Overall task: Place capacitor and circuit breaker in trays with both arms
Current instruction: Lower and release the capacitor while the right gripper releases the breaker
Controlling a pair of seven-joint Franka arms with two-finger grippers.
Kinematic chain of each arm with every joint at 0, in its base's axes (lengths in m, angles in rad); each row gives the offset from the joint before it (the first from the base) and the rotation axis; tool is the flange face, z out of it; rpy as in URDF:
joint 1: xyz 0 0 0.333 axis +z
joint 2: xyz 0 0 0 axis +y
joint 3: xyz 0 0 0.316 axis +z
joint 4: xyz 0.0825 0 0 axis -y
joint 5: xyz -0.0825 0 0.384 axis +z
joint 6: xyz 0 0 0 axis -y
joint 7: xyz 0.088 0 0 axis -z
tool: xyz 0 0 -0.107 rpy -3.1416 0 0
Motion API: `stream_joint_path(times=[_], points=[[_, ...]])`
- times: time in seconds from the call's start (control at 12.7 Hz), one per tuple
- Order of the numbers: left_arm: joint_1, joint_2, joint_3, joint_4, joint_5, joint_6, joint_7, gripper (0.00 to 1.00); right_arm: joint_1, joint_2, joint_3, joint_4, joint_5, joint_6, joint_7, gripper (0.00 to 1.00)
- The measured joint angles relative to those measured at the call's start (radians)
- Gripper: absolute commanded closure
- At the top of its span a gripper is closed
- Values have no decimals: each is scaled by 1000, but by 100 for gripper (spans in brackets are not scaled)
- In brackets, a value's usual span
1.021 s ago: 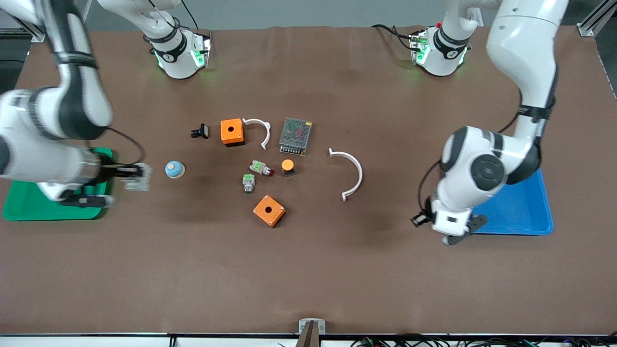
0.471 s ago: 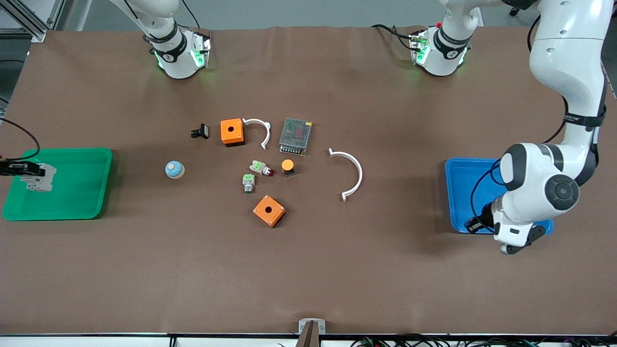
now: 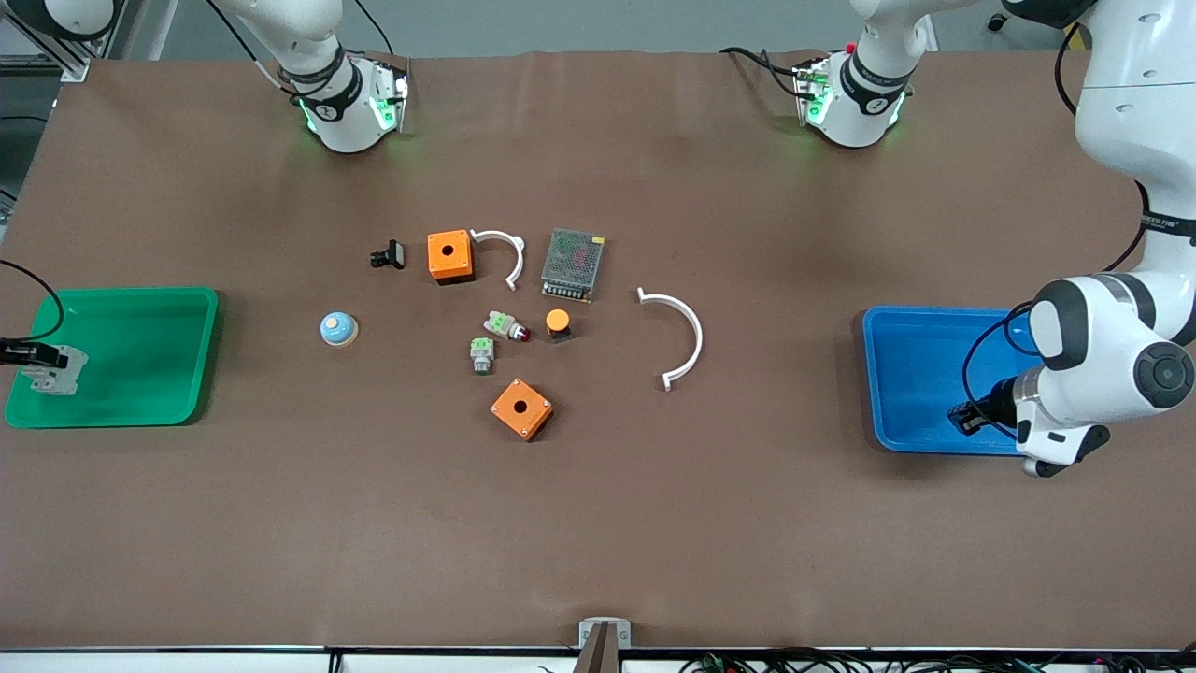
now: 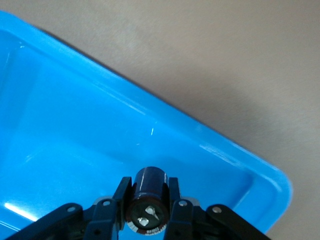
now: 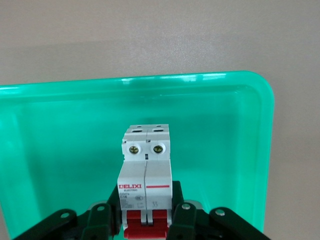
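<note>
Trays flank the counter for sorting. Right tool (image 3: 28, 355) grips the white-grey block circuit breaker (image 5: 145, 172) over the green plastic tray (image 3: 140, 393), at nine o'clock. Left tool (image 4: 146, 207) clamps the tiny black cylindrical capacitor (image 4: 148, 192) over the blue plastic tray (image 3: 911, 374), at three o'clock, ready for release.

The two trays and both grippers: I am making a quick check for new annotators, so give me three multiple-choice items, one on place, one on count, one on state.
1. What is the circuit breaker over?
A. the green tray
B. the blue tray
C. bare table

2. How many orange square boxes lie on the table?
A. one
B. two
C. three

3. What is the state of the left gripper?
A. open, holding nothing
B. shut, holding nothing
C. shut on the capacitor

Key: 1 A, the right wrist view shows green tray beneath the breaker. 2 B, one by the white arc, one nearer the camera. 3 C, its fingers clamp the black cylinder.
</note>
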Motion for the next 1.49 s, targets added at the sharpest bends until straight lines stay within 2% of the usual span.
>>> stream_joint_path(times=[0.39, 0.47, 0.55, 0.63, 0.71, 0.79, 1.1, 1.34, 1.49], points=[[53, -6, 0, -51, 0, 0, 112, 96, -8, 49, 1, 2, 0, 6, 1, 86], [69, -6, 0, -56, 0, 0, 139, 91, -13, 56, 0, -2, 0, 11, 1, 83], [81, -7, 0, -58, 0, 0, 155, 82, -18, 63, 0, -6, 0, 23, 1, 74], [86, -7, -1, -59, 0, 0, 160, 68, -22, 69, 0, -8, 0, 35, 1, 43], [87, -7, -1, -61, 0, 0, 160, 39, -23, 70, 0, -8, 0, 36, 1, 0], [86, -7, -3, -62, 0, 0, 161, 0, -24, 69, 1, -8, 0, 37, 1, 0], [81, -14, -12, -59, 0, 1, 161, 0, -23, 39, 8, 7, 0, -9, 1, 0], [77, -66, -34, -39, 0, -2, 161, 0, -2, -102, 20, 28, 0, -180, 18, 0], [75, -114, -65, 1, 0, -52, 160, 0, 32, -208, 24, 29, 0, -308, 85, 0]])
